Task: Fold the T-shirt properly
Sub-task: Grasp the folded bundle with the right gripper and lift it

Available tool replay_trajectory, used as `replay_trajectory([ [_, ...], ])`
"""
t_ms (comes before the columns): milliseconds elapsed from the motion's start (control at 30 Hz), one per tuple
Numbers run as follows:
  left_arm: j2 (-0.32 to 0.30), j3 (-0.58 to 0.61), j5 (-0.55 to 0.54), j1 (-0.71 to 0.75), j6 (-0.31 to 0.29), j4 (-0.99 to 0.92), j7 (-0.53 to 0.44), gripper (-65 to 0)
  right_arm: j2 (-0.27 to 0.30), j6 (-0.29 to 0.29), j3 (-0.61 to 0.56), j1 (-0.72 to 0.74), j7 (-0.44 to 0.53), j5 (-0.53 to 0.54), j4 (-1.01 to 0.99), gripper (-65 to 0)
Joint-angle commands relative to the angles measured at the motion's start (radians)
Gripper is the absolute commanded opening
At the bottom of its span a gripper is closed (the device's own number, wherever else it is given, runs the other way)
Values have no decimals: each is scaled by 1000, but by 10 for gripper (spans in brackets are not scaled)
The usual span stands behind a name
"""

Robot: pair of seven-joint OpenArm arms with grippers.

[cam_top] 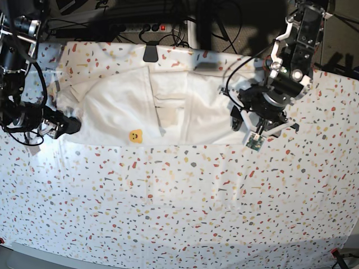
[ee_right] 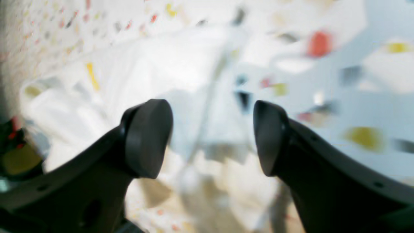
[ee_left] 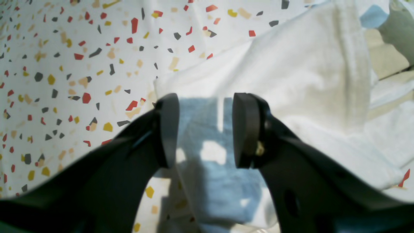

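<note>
Black pads of the left pincer (ee_left: 205, 129) fill the near part of its wrist view, spread apart with nothing between them, poised over a corner of the T-shirt (ee_left: 291, 81) where the white cloth ends against the speckled table cover (ee_left: 64, 64). That placement makes sense to me: the pincer sits right at an edge of the garment, the sort of spot you would pick to pinch and lift for a fold.

Seen from the base camera, the T-shirt (cam_top: 162, 112) lies spread across the far half of the table (cam_top: 185, 207), already doubled lengthwise by the look of it, with a small yellow smiley mark near its front edge. Its 2 ends each have an arm beside them, so the cloth can be taken from both sides at once.

Over at the other end, the right pincer (ee_right: 212, 139) also stands wide, holding nothing; its view is blurred, though white folds show beyond the pads. From the base camera the right pincer (cam_top: 70, 126) rests close against the bunched sleeve end.

My guess is both are lining up for the next fold, and neither has gripped yet.
</note>
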Motion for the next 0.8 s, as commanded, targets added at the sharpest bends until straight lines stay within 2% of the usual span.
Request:
replay_trajectory([
  [0,-1,-1,3,-11,0,19,-24,-384,-7,1,-5,5,-63,10,3,-249],
  [100,-1,-1,3,-11,0,19,-24,-383,-27,1,-5,5,-121,77,3,-249],
  [200,-1,-1,3,-11,0,19,-22,-384,-34,1,-5,5,-119,87,3,-268],
  [233,-1,-1,3,-11,0,19,-21,-384,-33,1,-5,5,-116,87,3,-301],
  [467,-1,-1,3,-11,0,19,-20,-384,-33,1,-5,5,-86,87,3,-650],
  [633,-2,-1,3,-11,0,19,-16,-384,-12,1,-3,6,4,87,3,-650],
  [767,-2,-1,3,-10,0,18,-15,-384,68,1,-3,12,38,87,5,-650],
])
